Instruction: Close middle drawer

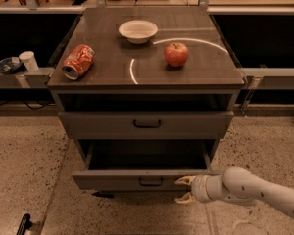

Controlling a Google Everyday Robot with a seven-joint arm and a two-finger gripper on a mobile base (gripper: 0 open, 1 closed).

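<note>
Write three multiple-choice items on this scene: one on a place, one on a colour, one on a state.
1. Where is the tool?
A. Over the cabinet top
B. At the middle drawer front, right of its handle
C. Inside the bowl

2. What colour is the apple?
A. Green
B. Yellow
C. Red

3. What state is the middle drawer in?
A. Pulled out
B. Fully shut
C. Taken off the cabinet

Answers:
1 B: the tool's spread fingers sit low by the drawer front.
2 C: the skin is plainly red.
3 A: the dark inside of its box shows behind the front.
</note>
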